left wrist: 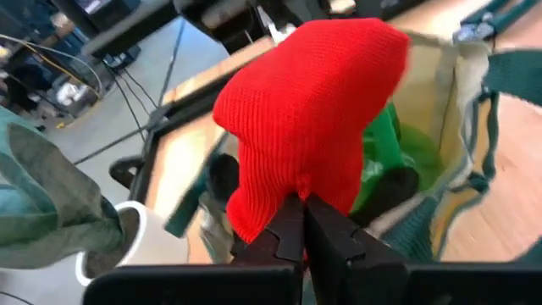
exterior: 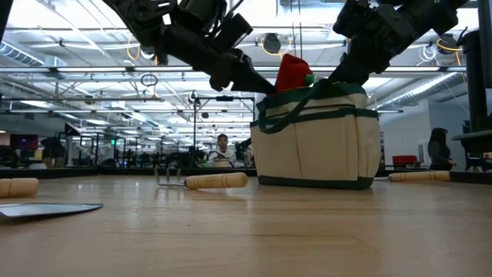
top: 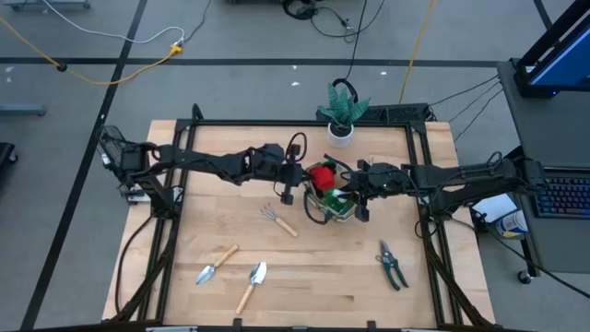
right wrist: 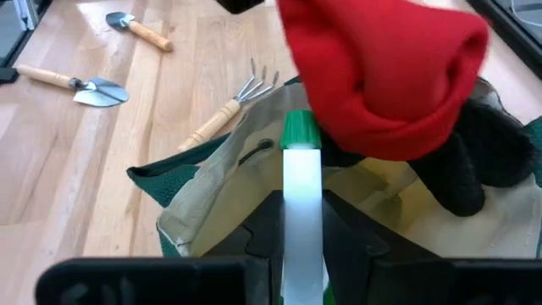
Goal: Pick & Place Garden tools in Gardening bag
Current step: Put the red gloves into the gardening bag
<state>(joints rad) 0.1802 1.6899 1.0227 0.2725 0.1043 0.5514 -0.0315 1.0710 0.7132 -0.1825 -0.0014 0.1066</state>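
The tan canvas bag [top: 334, 208] with dark green trim stands upright on the table's middle; it also shows in the low view [exterior: 315, 142]. My left gripper [top: 300, 177] is shut on a red knit glove [left wrist: 313, 110] over the bag's open top. My right gripper [top: 356, 190] is at the bag's right rim, shut on a white stick-like piece with a green end [right wrist: 300, 161]. A hand rake [top: 279, 219], two trowels [top: 217, 263] [top: 252, 284] and dark shears [top: 392, 265] lie flat on the table. My left gripper pinches the red glove's lower edge [left wrist: 284, 212] between its two shut fingers. It comes slanting down from the table's left. The glove bulges beyond the fingers, over the bag's mouth [left wrist: 423, 102] and above its rim. My right gripper pinches the white piece [right wrist: 301, 203] between its two fingers, which lie along it. Its green end [right wrist: 298, 129] sticks out past the fingertips over the bag's rim [right wrist: 212, 169]. The arm comes slanting down from the table's right. What the piece belongs to, I cannot tell.
A green plant in a white pot [top: 343, 112] stands at the table's far edge behind the bag. Dark and green things [left wrist: 398, 161] lie inside the bag. The rake lies just left of the bag, the trowels near the front left, the shears at the front right.
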